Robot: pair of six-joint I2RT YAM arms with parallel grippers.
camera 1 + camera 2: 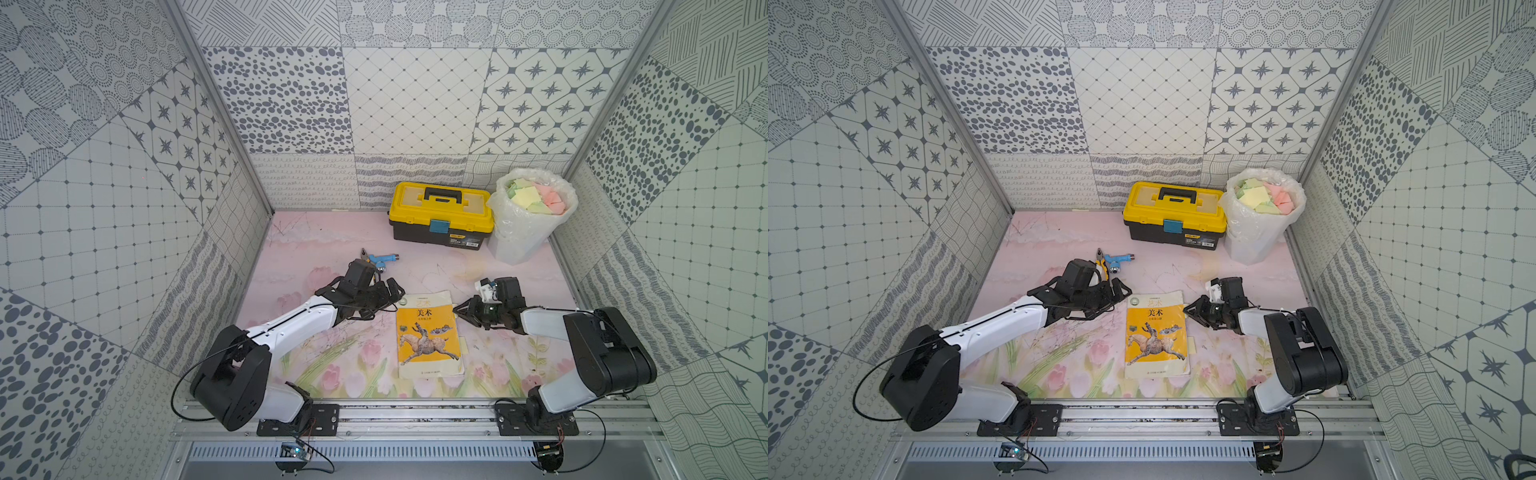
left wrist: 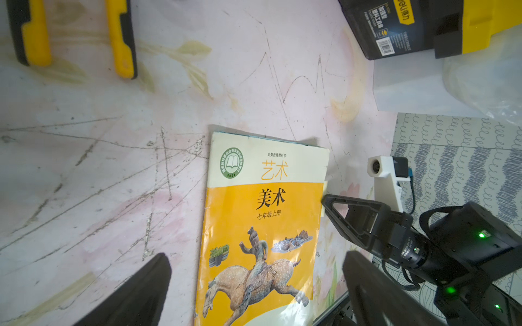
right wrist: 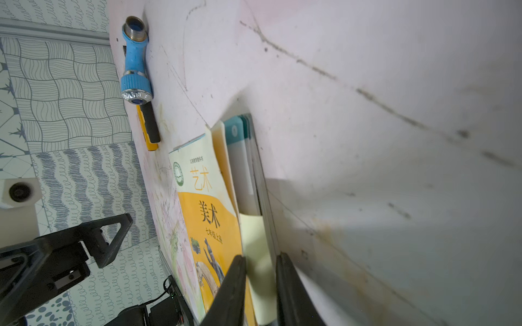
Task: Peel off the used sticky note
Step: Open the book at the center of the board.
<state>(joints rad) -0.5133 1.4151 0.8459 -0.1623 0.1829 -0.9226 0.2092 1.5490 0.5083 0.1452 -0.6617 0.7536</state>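
Observation:
An orange-covered book [image 1: 428, 336] lies flat in the middle of the table. A pale yellow sticky note [image 3: 254, 240] juts out from its right edge near the top, also seen in the left wrist view [image 2: 325, 186]. My right gripper [image 3: 261, 254] lies low at that edge, turned on its side, its jaws a narrow gap apart with the note between them. In both top views its fingers come to a point at the book's edge [image 1: 457, 309] [image 1: 1185, 309]. My left gripper [image 1: 397, 293] hovers wide open over the book's far left corner, holding nothing [image 2: 255, 254].
A yellow toolbox [image 1: 440, 216] stands at the back, beside a bag-lined bin [image 1: 532, 208] full of coloured notes. A blue nozzle [image 1: 382, 259] and yellow-handled pliers [image 2: 118, 42] lie behind the left gripper. Another pale tab [image 1: 1192, 345] shows lower on the book's right edge.

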